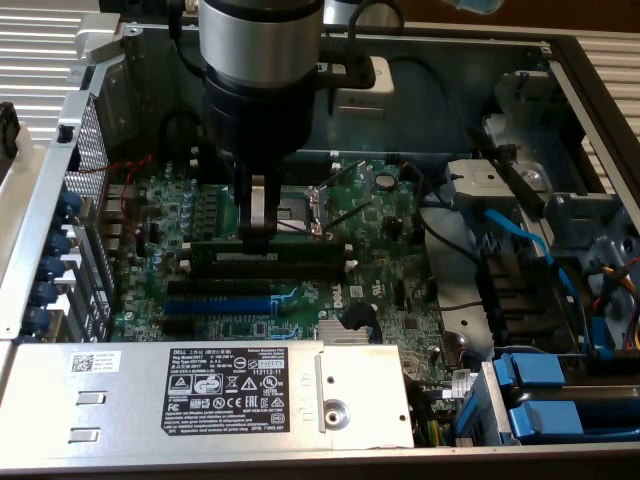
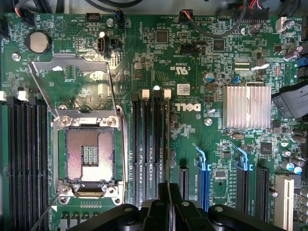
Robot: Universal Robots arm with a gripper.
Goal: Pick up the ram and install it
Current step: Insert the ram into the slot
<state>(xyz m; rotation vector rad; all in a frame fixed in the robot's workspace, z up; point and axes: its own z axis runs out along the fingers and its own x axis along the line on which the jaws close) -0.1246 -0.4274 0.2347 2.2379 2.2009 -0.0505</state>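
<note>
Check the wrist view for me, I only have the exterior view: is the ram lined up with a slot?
Observer: Looks so. The ram shows edge-on between the pincer fingers, in line with the black slot farthest from the CPU socket.
Operator: Any stick in that bank?
Observer: No, all four slots beside the socket look empty.
Operator: Socket populated?
Observer: No, its contact field is bare, with no processor in it.
</note>
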